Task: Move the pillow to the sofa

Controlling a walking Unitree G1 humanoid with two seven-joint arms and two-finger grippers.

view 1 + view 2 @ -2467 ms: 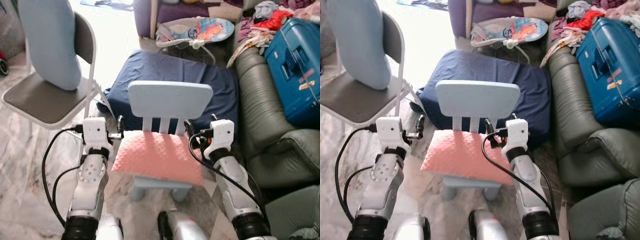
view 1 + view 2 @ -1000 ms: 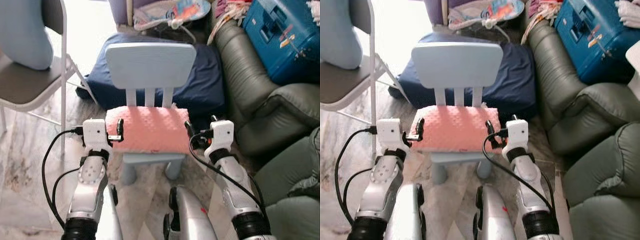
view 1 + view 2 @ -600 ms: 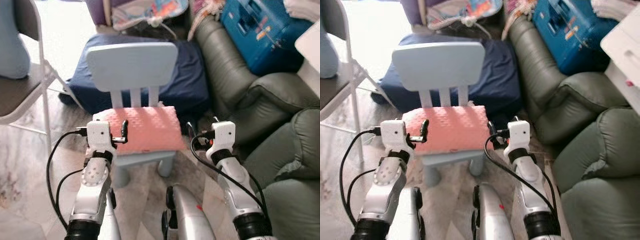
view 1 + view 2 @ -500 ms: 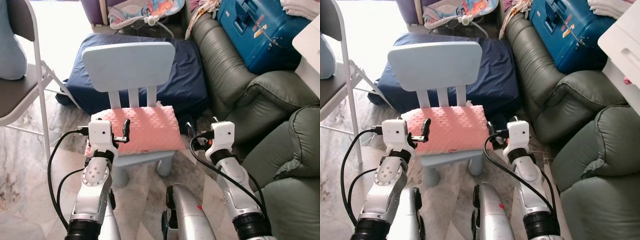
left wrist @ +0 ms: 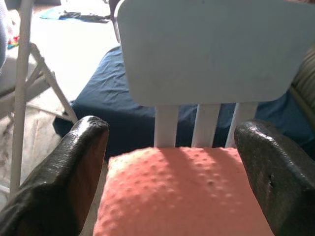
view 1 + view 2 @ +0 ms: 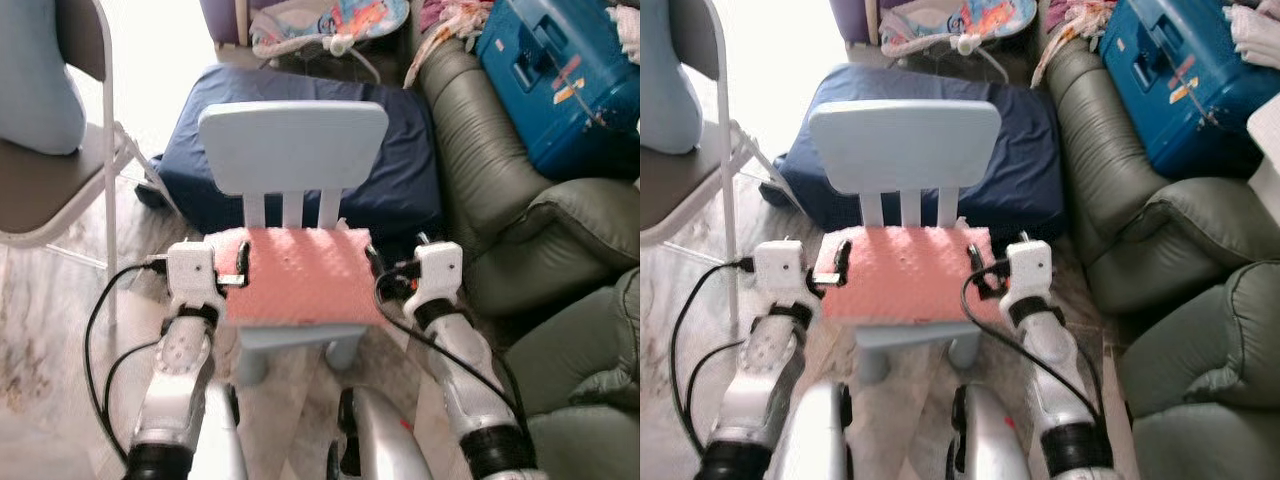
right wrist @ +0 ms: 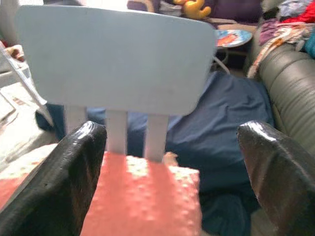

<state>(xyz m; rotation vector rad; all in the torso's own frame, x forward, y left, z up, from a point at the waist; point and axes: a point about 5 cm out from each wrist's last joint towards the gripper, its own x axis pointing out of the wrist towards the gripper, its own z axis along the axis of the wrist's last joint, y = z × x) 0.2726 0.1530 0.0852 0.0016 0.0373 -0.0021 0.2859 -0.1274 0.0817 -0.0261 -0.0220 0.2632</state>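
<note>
Marbled pale floor tiles (image 6: 50, 340) run under a small light-blue child's chair (image 6: 292, 150) standing at the centre of the room. Behind the chair lies a large navy floor cushion (image 6: 400, 170); beyond it sits a patterned baby bouncer (image 6: 330, 20). To the robot's right is a grey-green leather sofa (image 6: 500, 190) carrying a blue suitcase (image 6: 560, 90) and loose clothing (image 6: 450, 20). To the left stands a grey folding chair (image 6: 40, 200) with a pale blue cushion (image 6: 40, 90) leaning on its back.

On the child's chair seat lies the pillow (image 6: 300, 275): salmon pink, rectangular, with a raised dotted texture, lying flat and covering the seat, its rear edge against the back slats.

Left end effector (image 6: 236, 270) sits at the pillow's left edge, and right end effector (image 6: 375, 272) at its right edge. In both wrist views the black fingers (image 5: 74, 172) are spread wide, with the pillow in the gap between them; contact with the pillow cannot be confirmed.
</note>
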